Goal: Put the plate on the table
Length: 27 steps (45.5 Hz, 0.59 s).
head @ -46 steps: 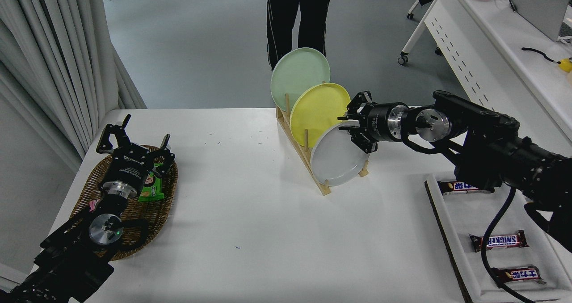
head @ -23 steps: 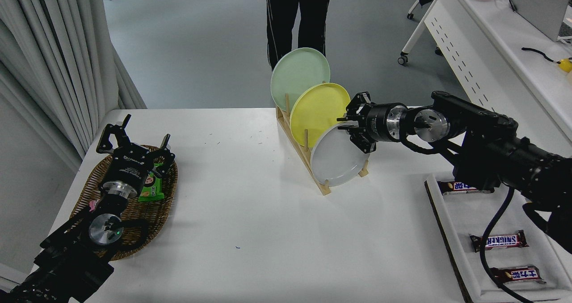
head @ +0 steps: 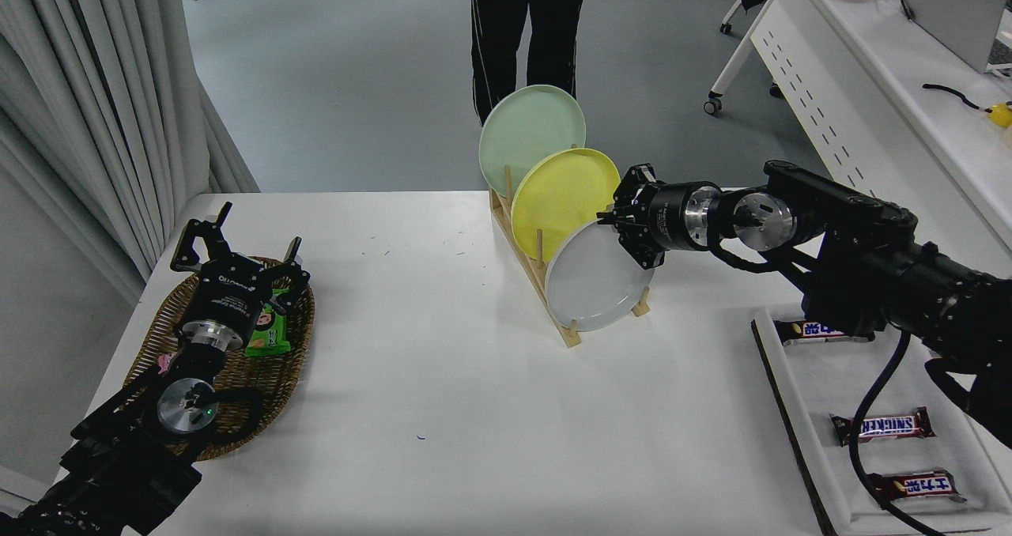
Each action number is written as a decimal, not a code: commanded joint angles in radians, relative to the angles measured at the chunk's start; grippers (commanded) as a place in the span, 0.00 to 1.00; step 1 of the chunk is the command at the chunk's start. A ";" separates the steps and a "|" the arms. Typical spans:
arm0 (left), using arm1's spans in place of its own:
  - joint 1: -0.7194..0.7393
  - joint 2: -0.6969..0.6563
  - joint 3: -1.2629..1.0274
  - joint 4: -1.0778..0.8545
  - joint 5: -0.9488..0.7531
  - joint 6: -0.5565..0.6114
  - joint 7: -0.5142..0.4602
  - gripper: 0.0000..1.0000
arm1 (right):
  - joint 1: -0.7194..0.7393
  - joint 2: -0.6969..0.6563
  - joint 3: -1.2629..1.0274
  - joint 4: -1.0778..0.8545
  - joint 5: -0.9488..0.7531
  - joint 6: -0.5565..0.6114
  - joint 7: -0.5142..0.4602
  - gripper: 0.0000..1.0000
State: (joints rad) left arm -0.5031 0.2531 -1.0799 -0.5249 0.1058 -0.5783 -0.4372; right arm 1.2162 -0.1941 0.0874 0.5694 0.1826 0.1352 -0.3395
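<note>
The right gripper (head: pixel 621 232) comes in slanting down from the right, its fingers (head: pixel 626 245) pinching the upper right rim of the grey plate (head: pixel 593 279). The plate stands on edge in the front slot of the wooden rack (head: pixel 553 303), reaching down and left from the fingers; the yellow plate (head: pixel 557 196) and green plate (head: pixel 526 129) stand behind. Bare bench (head: pixel 443 346) lies left of the rack. The left gripper (head: pixel 237 255), parked over a basket (head: pixel 269 362) of snacks, has spread fingers.

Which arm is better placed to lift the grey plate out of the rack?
Right: its hand is shut on the plate's upper rim. The left hand is parked over the basket.
</note>
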 commanded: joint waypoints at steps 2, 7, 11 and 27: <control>0.000 0.000 0.000 0.000 0.000 0.000 0.000 1.00 | 0.000 -0.002 0.006 0.001 -0.003 0.003 -0.004 0.00; 0.000 0.000 0.000 0.000 0.000 0.000 0.000 1.00 | 0.002 -0.004 0.008 0.001 -0.003 0.004 -0.013 0.00; 0.000 0.000 0.000 0.000 0.000 0.000 0.000 1.00 | 0.005 -0.010 0.012 0.003 -0.003 0.006 -0.019 0.00; 0.000 0.000 0.000 0.000 0.000 0.000 0.000 1.00 | 0.051 -0.025 0.046 0.015 0.009 -0.003 -0.041 0.00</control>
State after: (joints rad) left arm -0.5031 0.2531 -1.0799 -0.5249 0.1058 -0.5783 -0.4372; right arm 1.2375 -0.2089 0.1134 0.5751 0.1818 0.1389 -0.3620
